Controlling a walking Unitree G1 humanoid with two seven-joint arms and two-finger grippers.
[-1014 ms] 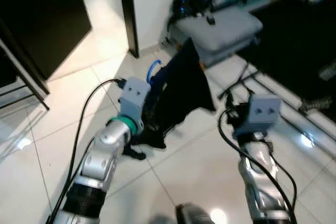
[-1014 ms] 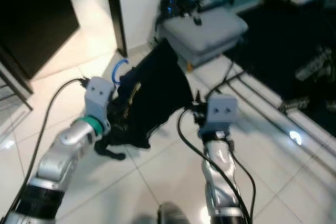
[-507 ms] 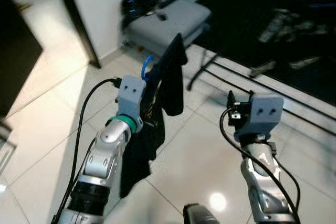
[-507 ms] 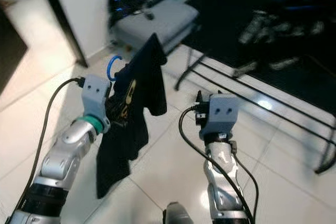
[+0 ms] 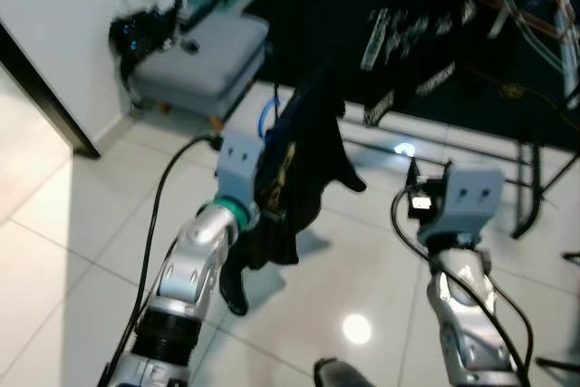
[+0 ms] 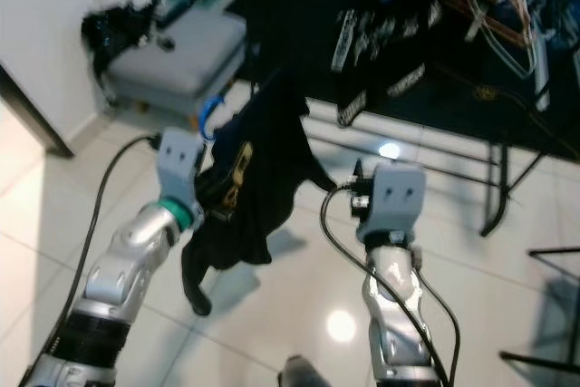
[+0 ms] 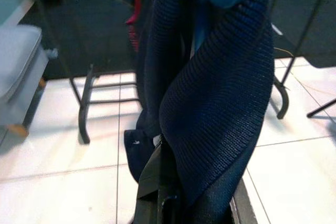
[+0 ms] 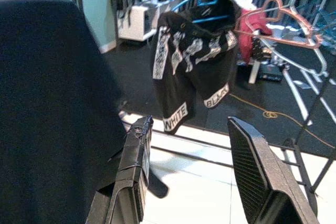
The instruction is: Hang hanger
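Observation:
My left gripper (image 5: 265, 208) is shut on a blue hanger (image 5: 265, 119) that carries a dark navy garment (image 5: 304, 156). The cloth drapes over the fingers and hides most of them; in the left wrist view the garment (image 7: 215, 103) hangs between the black fingers (image 7: 152, 179). My right gripper (image 8: 194, 182) is held up to the right of the garment, open and holding nothing. Ahead stands a clothes rack (image 5: 530, 178) with black printed shorts (image 8: 191, 72) on a blue hanger and several bare hangers (image 8: 283, 19).
A grey padded stool (image 5: 204, 52) with dark gear behind it stands at the left by a white wall. The rack's low rails (image 5: 489, 147) and feet cross the tiled floor ahead. A dark mat (image 5: 535, 97) lies behind the rack.
The view has swung to the right, bringing the clothes rack and its hanging shorts into sight. The garment has swung on the hanger. Both grippers keep their states.

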